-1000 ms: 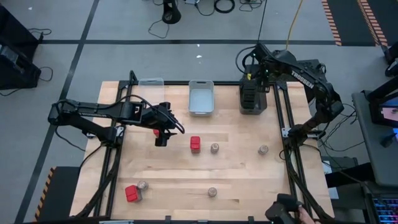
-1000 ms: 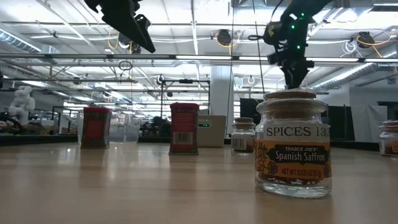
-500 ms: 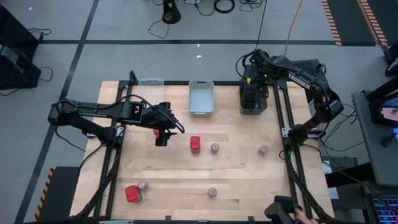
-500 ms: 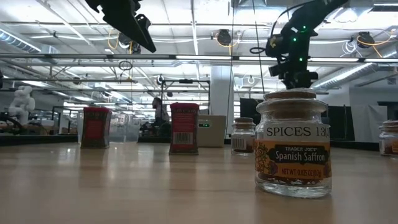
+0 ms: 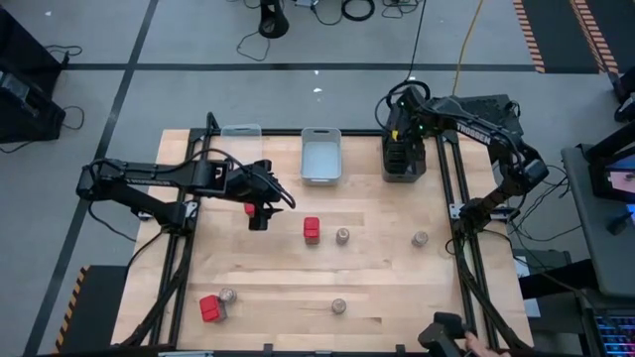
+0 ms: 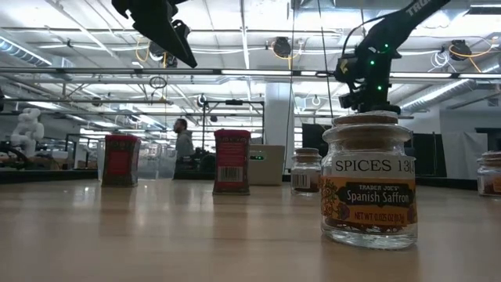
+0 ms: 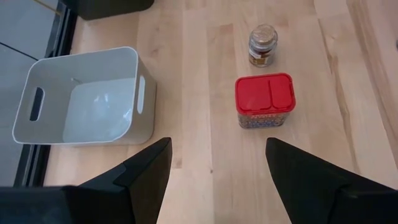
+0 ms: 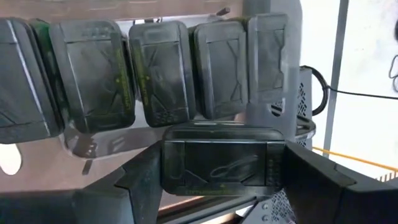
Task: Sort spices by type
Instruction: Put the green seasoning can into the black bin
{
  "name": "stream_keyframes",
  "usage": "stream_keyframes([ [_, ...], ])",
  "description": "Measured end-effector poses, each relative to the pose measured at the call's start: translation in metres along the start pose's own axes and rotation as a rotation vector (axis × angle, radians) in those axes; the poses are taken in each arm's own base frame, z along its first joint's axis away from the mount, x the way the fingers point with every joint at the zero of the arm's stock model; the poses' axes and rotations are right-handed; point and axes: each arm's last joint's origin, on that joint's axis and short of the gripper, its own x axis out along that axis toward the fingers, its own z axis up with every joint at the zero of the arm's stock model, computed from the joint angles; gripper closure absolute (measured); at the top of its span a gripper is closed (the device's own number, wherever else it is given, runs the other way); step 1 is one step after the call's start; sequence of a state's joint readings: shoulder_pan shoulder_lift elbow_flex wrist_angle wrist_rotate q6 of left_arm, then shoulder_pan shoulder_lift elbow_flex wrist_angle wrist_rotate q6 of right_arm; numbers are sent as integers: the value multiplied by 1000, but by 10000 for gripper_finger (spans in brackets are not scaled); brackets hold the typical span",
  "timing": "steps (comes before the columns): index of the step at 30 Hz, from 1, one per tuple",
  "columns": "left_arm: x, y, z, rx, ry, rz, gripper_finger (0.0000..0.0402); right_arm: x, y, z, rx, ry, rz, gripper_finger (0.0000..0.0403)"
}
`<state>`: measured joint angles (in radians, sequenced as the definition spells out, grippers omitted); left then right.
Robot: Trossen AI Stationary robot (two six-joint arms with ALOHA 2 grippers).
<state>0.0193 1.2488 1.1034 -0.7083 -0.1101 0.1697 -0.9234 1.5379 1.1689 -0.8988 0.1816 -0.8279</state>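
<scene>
Dark grey, a spice block [image 8: 217, 165] is being gripped between the jaws of the right gripper [image 5: 405, 139] over the far right bin [image 5: 402, 175] holding its like, while the left gripper [image 7: 214, 171] is hovering spread wide near a red box [image 7: 264, 99].

Red blocks [image 5: 312, 229] and jars [image 5: 342, 236] stand scattered, seemingly upright.

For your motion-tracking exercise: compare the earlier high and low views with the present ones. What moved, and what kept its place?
The right hand, gripping a dark grey spice box, came down over the dark bin and sits lower in the low view. In the room behind, a person walked leftward. The left hand, the red boxes and the jars kept their places.
</scene>
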Motion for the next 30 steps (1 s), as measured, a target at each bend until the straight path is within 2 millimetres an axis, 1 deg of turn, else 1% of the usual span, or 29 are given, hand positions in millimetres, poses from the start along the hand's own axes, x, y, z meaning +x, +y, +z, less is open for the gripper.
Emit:
stream_keyframes([
  [10, 0, 1, 0, -5, 0, 4, 135, 7, 3, -1, -1, -4, 2, 145],
  [15, 0, 1, 0, -4, 0, 4, 135, 7, 1, 0, 13, -16, -20, 130],
  [20, 0, 1, 0, -4, 0, 4, 135, 7, -2, 3, 72, -48, -51, 115],
  [30, 0, 1, 0, -9, 0, 3, 135, 7, -3, 4, 66, -56, -66, 104],
])
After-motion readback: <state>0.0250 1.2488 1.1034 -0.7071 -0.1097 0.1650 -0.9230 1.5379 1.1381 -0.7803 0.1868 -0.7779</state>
